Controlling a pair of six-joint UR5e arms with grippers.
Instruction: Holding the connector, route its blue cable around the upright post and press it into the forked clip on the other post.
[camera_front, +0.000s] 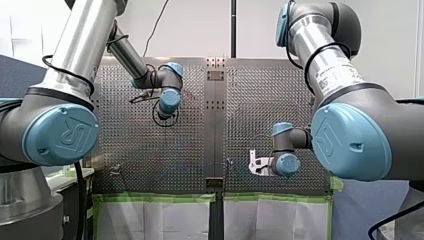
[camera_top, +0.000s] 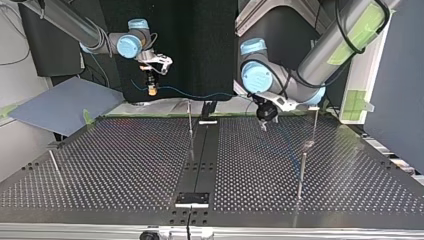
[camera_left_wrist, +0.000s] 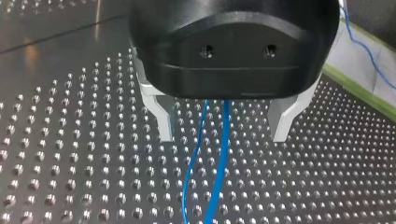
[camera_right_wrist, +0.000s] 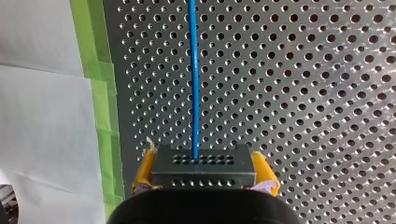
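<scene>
Pads (camera_right_wrist: 145, 169) of yellow on my right gripper (camera_right_wrist: 203, 158) clamp a dark block connector (camera_right_wrist: 203, 171) from both sides. The blue cable (camera_right_wrist: 194, 79) leaves its face and runs straight ahead over the perforated table (camera_right_wrist: 303, 84). Green tape (camera_right_wrist: 100, 93) and a white sheet (camera_right_wrist: 42, 116) lie beside it. Only this wrist view shows that grip clearly.

The top view gives the wider layout. My right gripper (camera_top: 151, 88) hangs at about ten o'clock, above the table's (camera_top: 125, 165) far edge. From it the cable (camera_top: 200, 94) stretches toward three o'clock, passing near the tip of a thin upright post (camera_top: 190, 125); whether it touches the post I cannot tell. It ends at my left gripper (camera_top: 265, 117), which sits at roughly one o'clock, low over the table. Two more thin posts (camera_top: 315, 122) (camera_top: 301, 172) stand toward four o'clock of that gripper. No fork can be made out on any of them.

The left wrist view shows what the top view hides. My left gripper (camera_left_wrist: 224, 123) has its metal fingers (camera_left_wrist: 164, 119) spread wide, and two blue strands (camera_left_wrist: 223, 144) run between them without touching either one.

The front view shows my right gripper (camera_front: 256, 164) at about four o'clock and my left arm (camera_front: 169, 99) near eleven, but hardly any cable.
</scene>
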